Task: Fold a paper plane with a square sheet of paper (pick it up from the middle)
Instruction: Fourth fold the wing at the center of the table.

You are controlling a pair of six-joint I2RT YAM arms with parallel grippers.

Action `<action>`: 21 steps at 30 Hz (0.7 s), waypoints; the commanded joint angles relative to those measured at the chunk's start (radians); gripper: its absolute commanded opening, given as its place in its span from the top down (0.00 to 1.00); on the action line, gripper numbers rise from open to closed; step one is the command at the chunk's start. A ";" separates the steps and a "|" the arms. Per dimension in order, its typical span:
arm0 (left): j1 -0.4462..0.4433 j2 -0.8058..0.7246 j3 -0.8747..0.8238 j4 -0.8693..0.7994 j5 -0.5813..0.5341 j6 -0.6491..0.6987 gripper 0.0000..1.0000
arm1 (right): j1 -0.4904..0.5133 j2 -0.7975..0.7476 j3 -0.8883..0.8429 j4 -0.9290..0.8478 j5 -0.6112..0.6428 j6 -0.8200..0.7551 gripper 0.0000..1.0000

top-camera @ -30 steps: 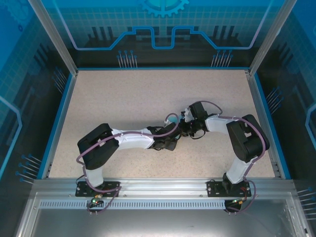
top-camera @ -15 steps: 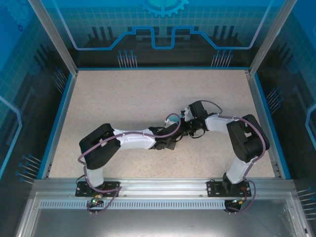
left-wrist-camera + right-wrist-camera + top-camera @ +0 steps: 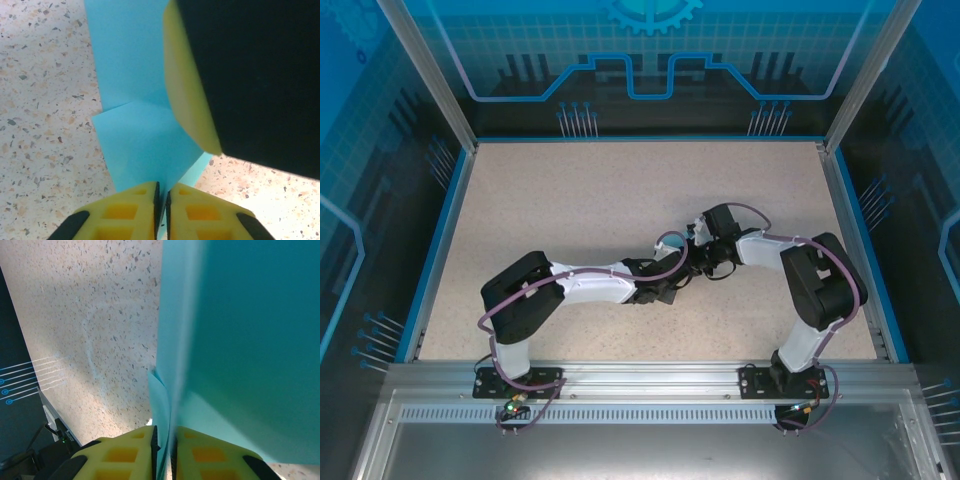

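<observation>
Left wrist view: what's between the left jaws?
The blue paper, pinched edge-on in the left gripper; the left wrist view shows it.

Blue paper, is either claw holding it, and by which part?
Only the left claw. The left claw pinches the blue paper at its near edge; the right claw is slightly open around another edge.

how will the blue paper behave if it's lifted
Probably floppy: the blue paper looks thin, with folded layers overlapping. Likely very light, so the left gripper pinch should carry it. It may crease or tear if the right gripper pulls sideways.
</observation>
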State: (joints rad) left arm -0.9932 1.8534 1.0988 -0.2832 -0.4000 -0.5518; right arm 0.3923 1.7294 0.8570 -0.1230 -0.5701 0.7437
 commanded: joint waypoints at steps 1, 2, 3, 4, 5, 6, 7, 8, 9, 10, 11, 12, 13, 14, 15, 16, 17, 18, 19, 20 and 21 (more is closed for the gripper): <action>-0.009 0.011 0.005 -0.012 -0.031 -0.018 0.89 | -0.002 -0.031 0.017 -0.037 -0.024 0.004 0.82; -0.007 0.007 0.001 -0.010 -0.033 -0.020 0.91 | -0.002 -0.034 0.017 -0.041 -0.022 0.003 0.82; -0.008 0.003 -0.006 -0.007 -0.032 -0.022 0.94 | -0.003 -0.041 0.016 -0.045 -0.022 0.002 0.81; -0.007 -0.001 -0.010 -0.001 -0.030 -0.022 0.95 | -0.003 -0.048 0.017 -0.050 -0.020 0.000 0.80; -0.006 -0.005 -0.014 0.002 -0.030 -0.022 0.96 | -0.007 -0.056 0.016 -0.056 -0.018 -0.001 0.79; -0.004 -0.011 -0.020 0.002 -0.027 -0.026 0.98 | -0.010 -0.068 0.017 -0.063 -0.014 -0.004 0.78; 0.000 -0.018 -0.027 0.011 -0.019 -0.026 0.98 | -0.014 -0.083 0.016 -0.069 -0.010 -0.007 0.77; 0.006 -0.030 -0.044 0.028 0.000 -0.025 0.99 | -0.020 -0.103 0.012 -0.078 -0.004 -0.009 0.76; 0.014 -0.043 -0.064 0.052 0.029 -0.021 0.99 | -0.027 -0.123 0.004 -0.086 0.001 -0.012 0.72; 0.024 -0.058 -0.083 0.079 0.061 -0.018 1.00 | -0.035 -0.146 -0.004 -0.096 0.004 -0.014 0.69; 0.034 -0.074 -0.109 0.112 0.103 -0.013 1.00 | -0.045 -0.174 -0.015 -0.106 0.007 -0.018 0.67; 0.046 -0.093 -0.136 0.145 0.147 -0.010 1.00 | -0.054 -0.205 -0.028 -0.117 0.010 -0.021 0.64; 0.058 -0.110 -0.158 0.179 0.192 -0.006 1.00 | -0.063 -0.236 -0.040 -0.126 0.016 -0.021 0.62; 0.075 -0.128 -0.189 0.217 0.252 -0.001 1.00 | -0.071 -0.274 -0.055 -0.136 0.026 -0.023 0.60; 0.092 -0.143 -0.216 0.251 0.313 -0.002 1.00 | -0.079 -0.314 -0.069 -0.143 0.035 -0.022 0.58; 0.110 -0.154 -0.242 0.287 0.366 -0.005 1.00 | -0.083 -0.345 -0.083 -0.149 0.045 -0.023 0.56; 0.128 -0.163 -0.267 0.321 0.421 -0.011 1.00 | -0.085 -0.382 -0.095 -0.158 0.058 -0.023 0.54; 0.147 -0.172 -0.290 0.351 0.467 -0.018 1.00 | -0.086 -0.415 -0.109 -0.162 0.066 -0.022 0.53; 0.163 -0.178 -0.310 0.380 0.514 -0.023 1.00 | -0.086 -0.439 -0.123 -0.160 0.065 -0.021 0.53; 0.182 -0.181 -0.330 0.413 0.571 -0.027 1.00 | -0.084 -0.459 -0.136 -0.153 0.060 -0.017 0.53; 0.200 -0.179 -0.345 0.441 0.622 -0.034 1.00 | -0.080 -0.472 -0.148 -0.144 0.053 -0.013 0.57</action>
State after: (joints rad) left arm -0.8291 1.6989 0.7956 0.0338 -0.0067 -0.5644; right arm 0.3180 1.2884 0.7483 -0.2352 -0.5209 0.7330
